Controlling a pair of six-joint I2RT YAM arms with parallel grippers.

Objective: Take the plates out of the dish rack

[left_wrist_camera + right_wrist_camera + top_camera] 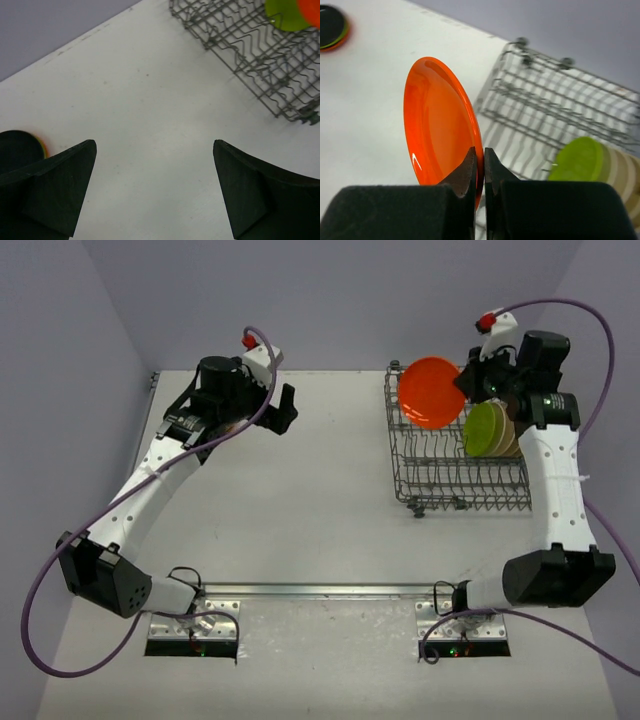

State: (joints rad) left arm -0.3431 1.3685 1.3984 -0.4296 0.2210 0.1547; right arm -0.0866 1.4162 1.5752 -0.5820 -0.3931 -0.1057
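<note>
My right gripper (484,151) is shut on the rim of the orange plate (437,127) and holds it upright above the far left corner of the grey wire dish rack (555,100). In the top view the orange plate (430,392) is beside the right gripper (468,385), over the rack (450,475). A lime green plate (484,428) stands in the rack with beige plates (508,437) behind it. They also show in the right wrist view, the green plate (577,160) in front of the beige plates (622,167). My left gripper (285,410) is open and empty over the table, left of the rack.
A dark round stack with orange and green rims (332,25) lies on the table at the far left, beside my left fingers (55,190). The rack's near corner (300,112) is to the right of the left gripper. Greyish lavender walls close in the table.
</note>
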